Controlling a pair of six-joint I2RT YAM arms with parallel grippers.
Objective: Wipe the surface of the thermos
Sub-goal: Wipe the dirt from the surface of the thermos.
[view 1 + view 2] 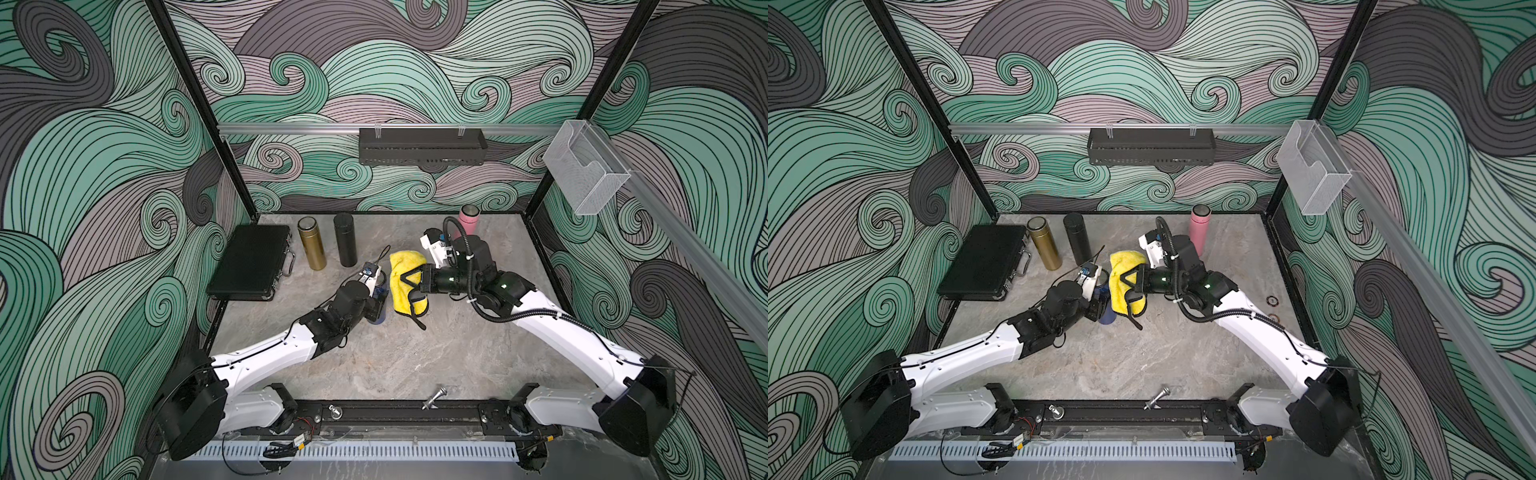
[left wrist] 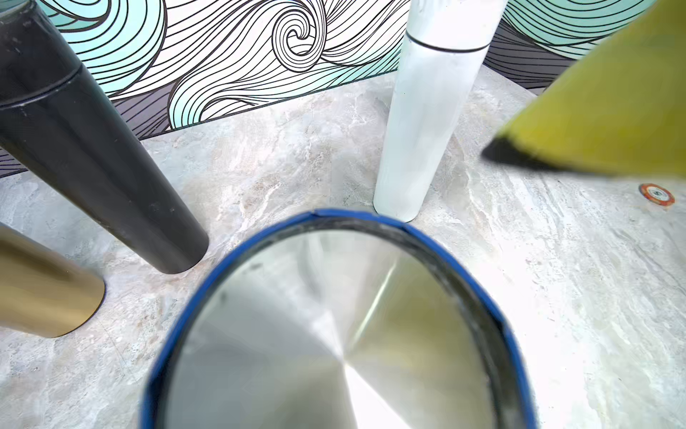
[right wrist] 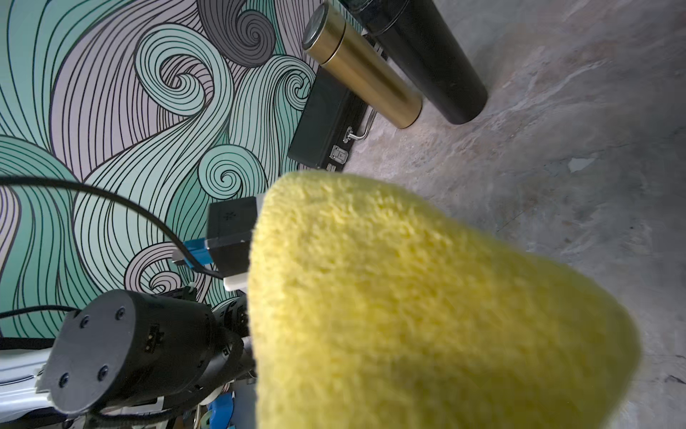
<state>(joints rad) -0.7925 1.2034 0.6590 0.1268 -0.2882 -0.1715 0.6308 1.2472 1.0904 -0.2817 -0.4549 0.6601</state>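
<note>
Left gripper (image 1: 377,306) is clamped on the blue thermos (image 2: 334,327), which looks upright near table centre. Yellow cloth (image 1: 401,286) sits just off its three o'clock side, pinched tight in the right gripper (image 1: 410,287). My worries:
- A hard sideways push could twist the thermos in the grip or tip it toward the black thermos (image 1: 345,245) at eleven.
- The cloth could slip.

The left gripper (image 1: 378,301) hides most of the blue thermos (image 1: 380,319) in both top views. Its blurred steel lid (image 2: 334,334) and the yellow cloth (image 3: 408,315) run past the wrist views' edges.
</note>
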